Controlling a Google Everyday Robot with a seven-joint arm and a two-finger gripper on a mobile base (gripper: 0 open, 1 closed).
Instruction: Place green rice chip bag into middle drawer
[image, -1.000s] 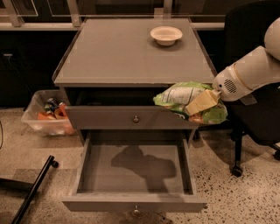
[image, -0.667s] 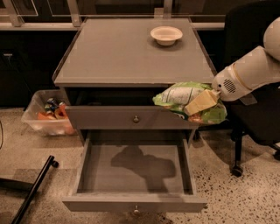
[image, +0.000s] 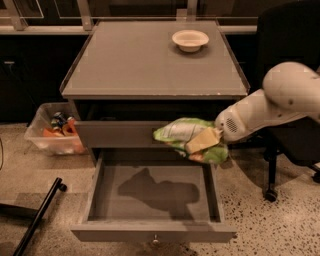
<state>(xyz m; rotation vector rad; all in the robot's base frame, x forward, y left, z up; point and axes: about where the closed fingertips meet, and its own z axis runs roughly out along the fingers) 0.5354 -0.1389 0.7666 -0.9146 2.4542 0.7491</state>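
The green rice chip bag, lime green with white patches, hangs in the air in front of the upper drawer front, above the right half of the open middle drawer. My gripper is shut on the bag's right part, with a tan finger pressed against it. The white arm reaches in from the right. The middle drawer is pulled out at the bottom and shows a bare grey floor, low walls and a small metal knob. The bag's shadow lies on the floor.
A cream bowl sits at the back right of the cabinet top. A clear bin with colourful items stands on the floor at the left. A black chair stands at the right, and a black bar lies at the lower left.
My gripper has carried the bag left and down, from beside the cabinet's right front corner to in front of the upper drawer, over the open drawer.
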